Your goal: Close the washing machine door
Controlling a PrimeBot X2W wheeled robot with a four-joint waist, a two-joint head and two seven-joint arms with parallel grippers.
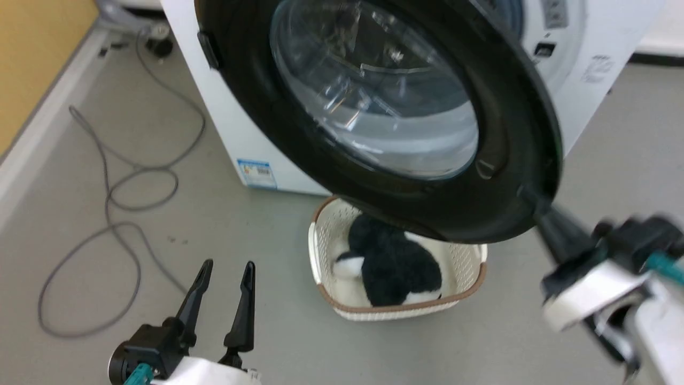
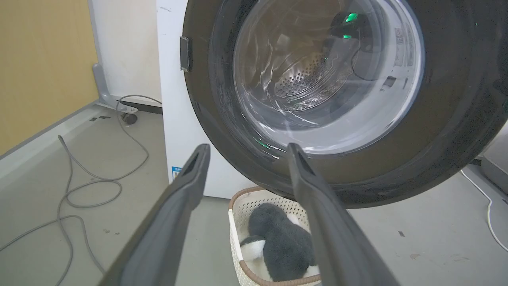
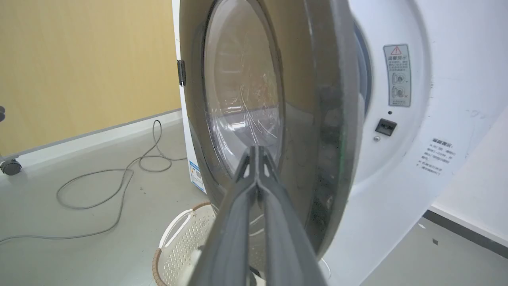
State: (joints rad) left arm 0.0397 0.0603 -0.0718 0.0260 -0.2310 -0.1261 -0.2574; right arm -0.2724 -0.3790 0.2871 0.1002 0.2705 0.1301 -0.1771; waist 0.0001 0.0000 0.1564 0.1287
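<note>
The washing machine door, a big round black ring with a clear glass bowl, stands partly open in front of the white washing machine. My right gripper is shut with nothing in it. Its tips rest against the door's lower right rim. In the right wrist view the shut right gripper lies on the glossy door, close to the glass. The latch slot shows on the machine's front. My left gripper hangs open and empty over the floor at the lower left. It points toward the door, with its fingers spread.
A cream basket with a black and white plush toy sits on the floor below the door. A grey cable loops over the floor to the left. A yellow wall runs along the left side.
</note>
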